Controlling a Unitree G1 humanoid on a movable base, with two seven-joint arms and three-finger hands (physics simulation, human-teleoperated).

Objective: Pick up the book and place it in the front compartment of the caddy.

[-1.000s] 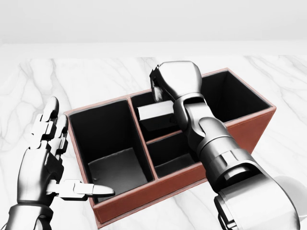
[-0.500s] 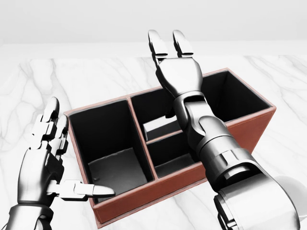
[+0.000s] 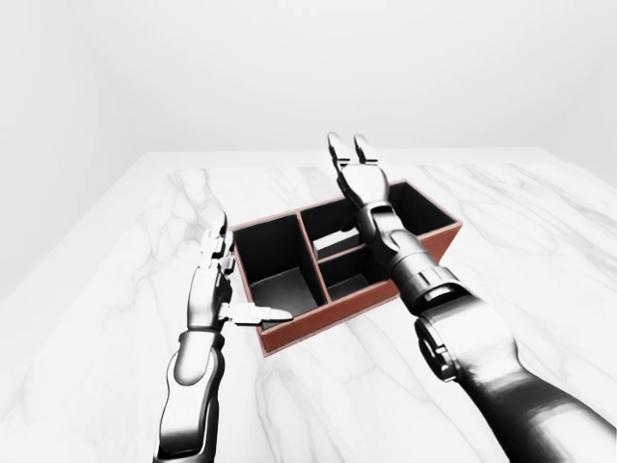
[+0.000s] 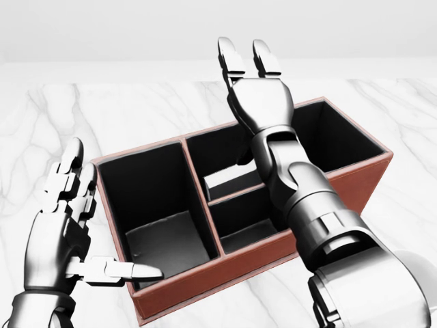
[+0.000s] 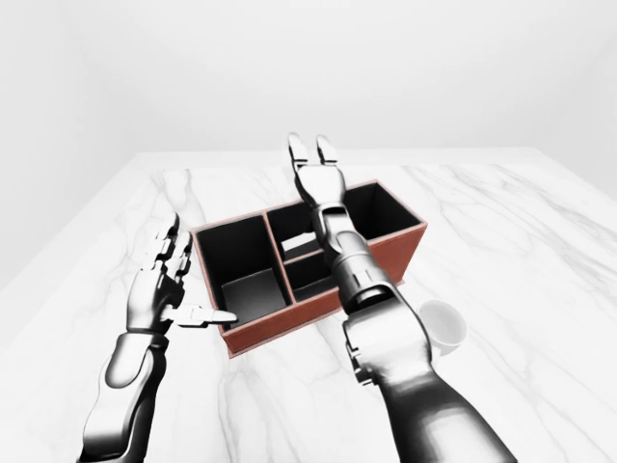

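Bare simulated room — white marble tabletop [image 3: 116,289], plain pale walls [image 3: 289,68], no furnishings

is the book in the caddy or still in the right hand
In the caddy. The book lies in a middle compartment, at the upper side of the head view, while the right hand is above it, fingers spread, holding nothing.

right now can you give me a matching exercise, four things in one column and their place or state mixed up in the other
Things:
1. book
2. right hand
3. left hand
4. white cup

Places or states:
A. open, beside the caddy's left end in the head view, thumb reaching over the rim
B. on the marble table, right of the caddy in the right-eye view
C. lying inside the caddy's upper middle compartment in the head view
D. open, fingers straight, raised above the caddy

Pairs: 1-C, 2-D, 3-A, 4-B
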